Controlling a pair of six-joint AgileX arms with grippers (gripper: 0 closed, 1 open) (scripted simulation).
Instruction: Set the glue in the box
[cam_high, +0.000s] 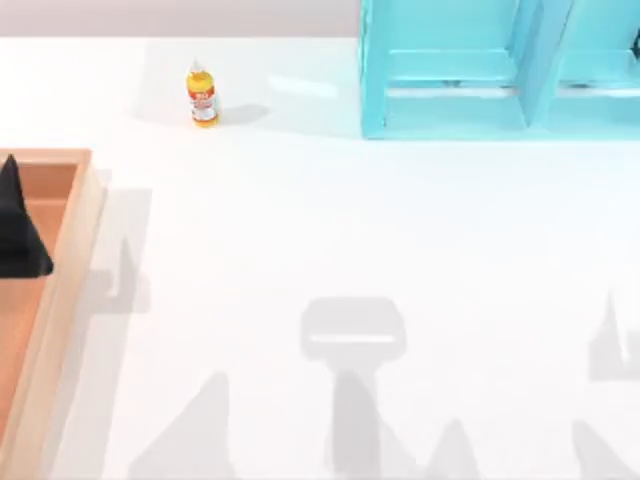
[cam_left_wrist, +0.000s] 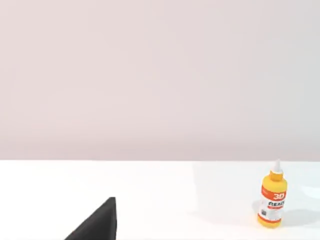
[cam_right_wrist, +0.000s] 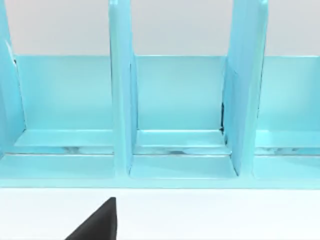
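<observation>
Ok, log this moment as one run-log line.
glue: upright on table, far left, untouched | box: left edge, no glue inside | left gripper: over box | shelf unit: far right

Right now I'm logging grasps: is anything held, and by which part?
Nothing is held. The glue stands alone on the table, apart from the box.

Bright, even light fills all three views, and the white tabletop (cam_high: 330, 230) is close to washed out. Shadows are soft-edged and pale grey: the glue (cam_high: 202, 96) throws a short one toward the top view's right, the box (cam_high: 62, 290) lays a broad band along its right side, and faint arm-shaped patches lie over the near tabletop. The turquoise shelf unit (cam_high: 500, 70) carries mild pale sheen on its ledges. Edges look slightly soft throughout.
</observation>
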